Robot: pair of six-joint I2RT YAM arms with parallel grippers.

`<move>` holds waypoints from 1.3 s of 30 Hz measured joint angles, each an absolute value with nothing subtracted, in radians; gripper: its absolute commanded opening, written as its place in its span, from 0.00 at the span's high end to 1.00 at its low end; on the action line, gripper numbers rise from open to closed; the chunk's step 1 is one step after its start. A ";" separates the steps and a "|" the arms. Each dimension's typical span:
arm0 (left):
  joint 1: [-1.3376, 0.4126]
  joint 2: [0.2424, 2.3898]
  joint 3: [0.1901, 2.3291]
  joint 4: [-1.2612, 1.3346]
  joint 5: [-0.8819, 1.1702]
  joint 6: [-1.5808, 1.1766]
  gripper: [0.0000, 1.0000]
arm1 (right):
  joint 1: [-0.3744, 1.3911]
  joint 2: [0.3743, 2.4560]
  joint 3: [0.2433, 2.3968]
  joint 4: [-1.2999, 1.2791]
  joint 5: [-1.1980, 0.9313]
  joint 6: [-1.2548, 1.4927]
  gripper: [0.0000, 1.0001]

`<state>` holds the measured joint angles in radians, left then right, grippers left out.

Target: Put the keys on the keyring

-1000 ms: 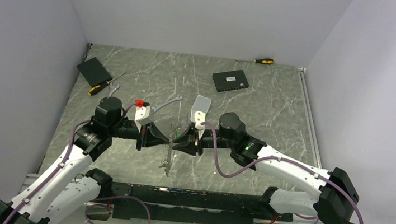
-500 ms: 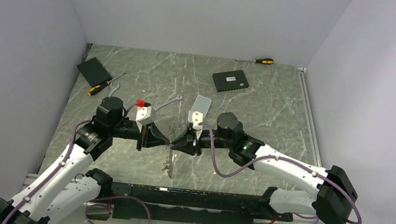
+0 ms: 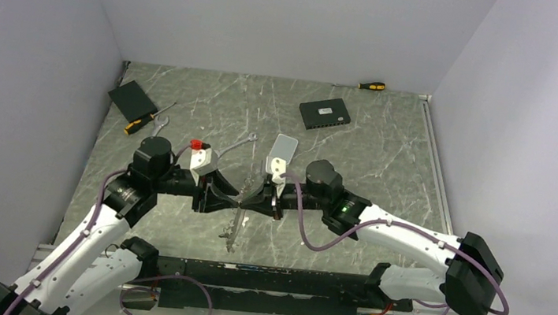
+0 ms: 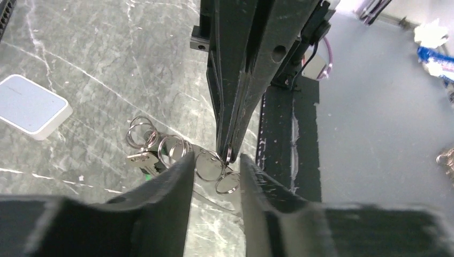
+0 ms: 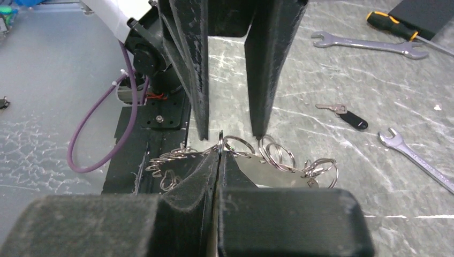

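Note:
The keyring (image 3: 234, 228) hangs between the two arms over the table's near middle, strung with small split rings and keys (image 5: 278, 156). My right gripper (image 5: 220, 143) is shut on the keyring, pinching its thin wire at its fingertips (image 4: 229, 152). My left gripper (image 4: 217, 166) faces it tip to tip, open, its fingers (image 5: 199, 69) standing on either side of the rings without gripping them. A green-tagged key (image 4: 143, 160) hangs in the bunch. One loose key with a black tag (image 5: 342, 113) lies on the table beyond.
Two wrenches (image 5: 364, 44) (image 5: 412, 156) and a yellow-handled screwdriver (image 3: 141, 122) lie at the left. A black pad (image 3: 132, 99), a black box (image 3: 324, 115) and another screwdriver (image 3: 371, 86) sit at the back. A pale flat box (image 4: 29, 110) lies nearby. The arms' black base rail (image 3: 261, 282) runs below.
My left gripper has opened and let go of the ring. My right gripper has closed onto it. The hanging bunch has swung slightly left.

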<state>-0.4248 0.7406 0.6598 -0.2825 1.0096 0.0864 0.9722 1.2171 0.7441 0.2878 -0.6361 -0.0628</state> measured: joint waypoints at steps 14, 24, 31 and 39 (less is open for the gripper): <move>-0.424 0.577 0.658 -0.134 0.940 -0.036 0.62 | 0.978 1.157 0.563 0.674 -0.558 0.130 1.00; -0.424 0.566 0.639 -0.081 0.936 -0.082 0.68 | 0.978 1.155 0.511 0.953 -0.502 0.203 1.00; -0.419 0.564 0.626 -0.033 0.942 -0.111 0.71 | 0.978 1.158 0.511 1.026 -0.501 0.227 1.00; -0.416 0.564 0.625 0.002 0.952 -0.131 0.71 | 0.978 1.173 0.511 1.034 -0.502 0.237 1.00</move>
